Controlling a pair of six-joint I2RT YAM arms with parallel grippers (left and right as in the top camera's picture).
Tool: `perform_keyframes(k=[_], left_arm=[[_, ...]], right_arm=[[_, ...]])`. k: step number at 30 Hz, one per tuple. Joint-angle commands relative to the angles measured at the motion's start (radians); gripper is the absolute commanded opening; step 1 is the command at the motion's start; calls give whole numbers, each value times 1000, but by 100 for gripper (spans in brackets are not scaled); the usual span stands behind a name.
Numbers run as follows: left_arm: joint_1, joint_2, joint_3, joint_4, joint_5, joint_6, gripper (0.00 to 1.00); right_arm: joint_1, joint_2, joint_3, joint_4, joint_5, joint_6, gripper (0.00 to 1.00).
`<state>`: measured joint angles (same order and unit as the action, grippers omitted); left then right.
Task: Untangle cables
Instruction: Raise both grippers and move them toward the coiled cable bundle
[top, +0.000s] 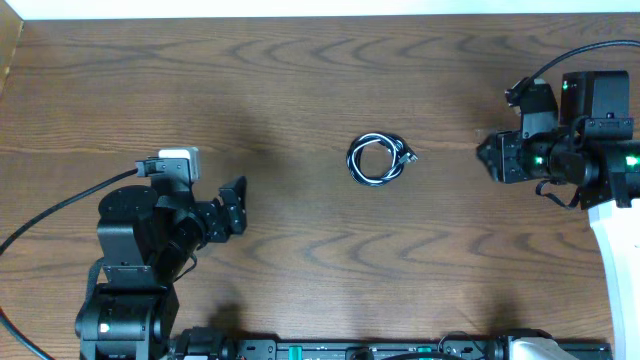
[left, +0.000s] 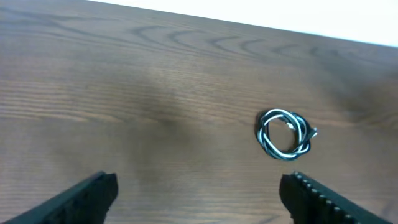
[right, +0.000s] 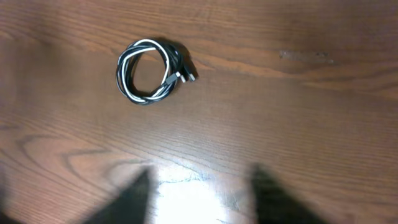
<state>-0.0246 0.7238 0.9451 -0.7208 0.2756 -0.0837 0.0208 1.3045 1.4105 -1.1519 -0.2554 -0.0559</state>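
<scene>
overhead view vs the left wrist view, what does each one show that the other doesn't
Only overhead: the right arm and right claw, at the table's right side. Only left wrist: the left claw close up, fingers spread wide. Both: the black-and-white cables wound in one coil on the wooden table.

Dark wood-grain table (top: 300, 80); white strip (top: 300, 8) along far edge.

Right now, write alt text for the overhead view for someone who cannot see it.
A small black-and-white coil of cables lies near the middle of a wooden table. The left gripper and the right gripper flank it, neither touching it.
</scene>
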Motion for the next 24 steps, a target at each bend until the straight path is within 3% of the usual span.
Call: perform_keyframes(k=[1, 3, 5, 7, 16, 24], left_arm=[[-5, 0, 24, 2, 24, -8, 92], [-5, 0, 24, 4, 28, -8, 97], [-5, 0, 24, 14, 32, -8, 99], [-5, 4, 24, 26, 55, -8, 98], [-5, 124, 24, 101, 376, -8, 98], [-27, 327, 24, 183, 473, -3, 98]], right_arm=[[-4, 0, 17, 8, -5, -14, 41], [-4, 0, 17, 13, 3, -14, 59], [-4, 0, 17, 18, 18, -14, 89], [-4, 0, 17, 24, 21, -14, 99], [-4, 6, 16, 57, 21, -17, 99], [-4, 29, 16, 56, 9, -61, 99]])
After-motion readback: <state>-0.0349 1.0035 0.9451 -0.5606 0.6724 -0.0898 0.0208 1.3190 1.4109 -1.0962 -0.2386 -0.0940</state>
